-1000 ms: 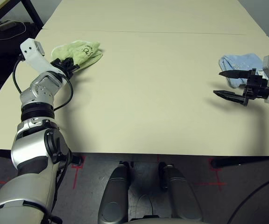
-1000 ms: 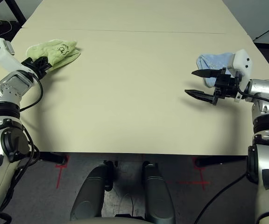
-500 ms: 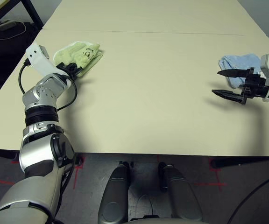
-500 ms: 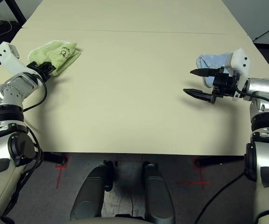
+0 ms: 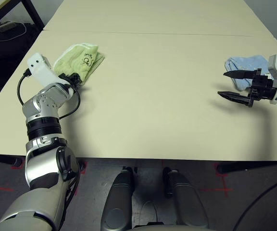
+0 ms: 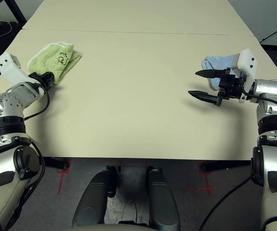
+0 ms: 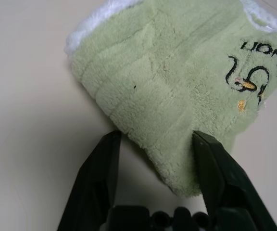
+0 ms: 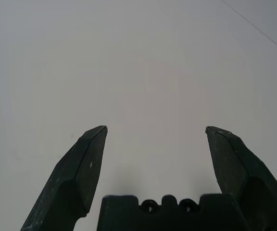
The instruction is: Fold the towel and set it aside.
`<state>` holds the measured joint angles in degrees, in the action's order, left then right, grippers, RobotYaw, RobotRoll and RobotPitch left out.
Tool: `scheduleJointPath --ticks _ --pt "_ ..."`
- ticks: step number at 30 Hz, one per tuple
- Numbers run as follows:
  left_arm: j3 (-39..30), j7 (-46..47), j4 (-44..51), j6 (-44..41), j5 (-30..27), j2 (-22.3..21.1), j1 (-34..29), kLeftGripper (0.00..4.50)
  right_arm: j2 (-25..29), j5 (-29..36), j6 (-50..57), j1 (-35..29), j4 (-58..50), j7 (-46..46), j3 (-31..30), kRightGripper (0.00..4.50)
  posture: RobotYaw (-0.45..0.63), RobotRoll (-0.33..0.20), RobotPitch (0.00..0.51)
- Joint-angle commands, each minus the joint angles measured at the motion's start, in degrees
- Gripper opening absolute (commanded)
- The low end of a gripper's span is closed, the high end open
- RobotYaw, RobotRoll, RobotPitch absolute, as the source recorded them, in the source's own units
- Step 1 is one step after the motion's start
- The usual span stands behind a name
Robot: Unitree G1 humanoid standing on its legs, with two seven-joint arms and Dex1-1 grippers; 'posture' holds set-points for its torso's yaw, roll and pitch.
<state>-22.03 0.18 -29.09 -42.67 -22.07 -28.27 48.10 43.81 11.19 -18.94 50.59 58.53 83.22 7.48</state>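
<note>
From the head cameras, a long pale cream table runs away from the robot, a thin seam crossing it just past the two cloths; beyond its left edge lie a dark floor, a black table leg and a coil of cable, and red tape marks show on the grey floor under the near edge. The left gripper sits at the near corner of the folded green towel, which lies on the table's left side just ahead of the fingers. The right gripper hovers over the right side of the table with its fingers spread wide and empty, a small blue cloth just behind it. In the left wrist view the two black fingers stand apart, the towel's near corner lying between them, loose on the tabletop, its white edging and dark stitched mark farther out. In the right wrist view the parted fingers frame bare cream tabletop.
</note>
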Motion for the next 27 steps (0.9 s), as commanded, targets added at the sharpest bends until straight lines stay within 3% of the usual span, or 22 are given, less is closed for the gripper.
scheduleJointPath --ticks 1,12,16,23,27 --pt "3.7 -0.2 1.7 -1.8 4.2 -2.1 -1.2 4.47 -0.1 -0.4 0.0 0.0 0.0 0.4 -0.5 4.5 0.06 0.0 0.189" --pt "9.4 -3.7 8.6 8.2 12.6 -6.3 -0.9 4.47 -0.8 -0.2 0.6 -0.2 -1.0 0.2 -0.5 4.5 0.07 0.0 0.191" --pt "14.1 -14.2 10.0 25.0 14.2 -6.7 0.9 4.47 -1.1 -0.4 0.6 0.2 -1.0 -0.4 -0.5 4.5 0.07 0.0 0.189" --pt "16.3 -30.3 1.5 43.0 11.7 -2.7 3.0 4.47 -3.9 2.6 5.2 1.8 -1.0 -15.3 4.5 4.5 0.06 0.0 0.193" --pt "14.9 -28.8 -8.0 49.3 12.8 0.3 4.6 4.47 -7.3 2.8 7.4 1.0 -3.4 -27.4 6.5 4.5 0.04 0.0 0.181"
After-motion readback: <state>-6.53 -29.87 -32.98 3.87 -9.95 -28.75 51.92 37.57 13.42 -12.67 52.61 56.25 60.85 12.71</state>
